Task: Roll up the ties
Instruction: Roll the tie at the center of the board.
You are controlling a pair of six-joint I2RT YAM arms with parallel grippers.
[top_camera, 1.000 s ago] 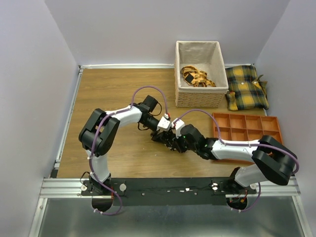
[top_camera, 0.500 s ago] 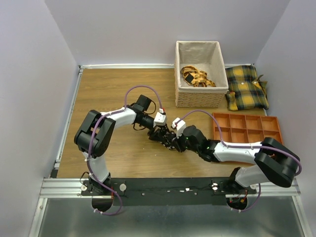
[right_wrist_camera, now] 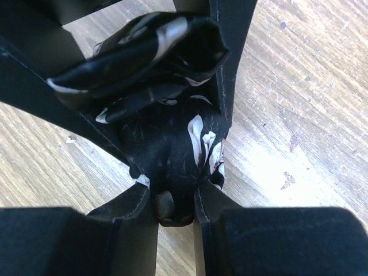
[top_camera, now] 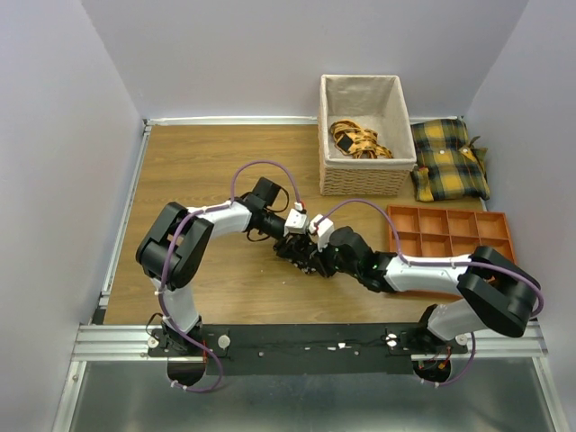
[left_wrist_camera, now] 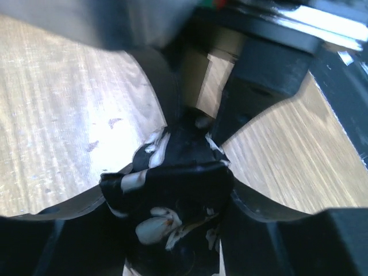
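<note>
Upper right of the top view: a cloth-lined woven wicker basket [top_camera: 364,178] holding tangled yellow-and-black patterned strips [top_camera: 360,141], yellow-and-black plaid cushions [top_camera: 450,160] just right of it, an orange plastic compartment tray [top_camera: 450,232] below. Bare brown wooden table [top_camera: 207,171] open toward the upper left of the frame, tighter toward the tray. At centre, tip to tip: left claw [left_wrist_camera: 169,192] part-open, pressed on both sides of the coiled black flower-dotted fabric necktie [right_wrist_camera: 167,144]; right claw [right_wrist_camera: 172,198] narrowed, pinching its fold.

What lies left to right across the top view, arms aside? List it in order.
Tie → wicker basket → plaid cushions. The orange tray overlaps the last two sideways, so it is left out.
</note>
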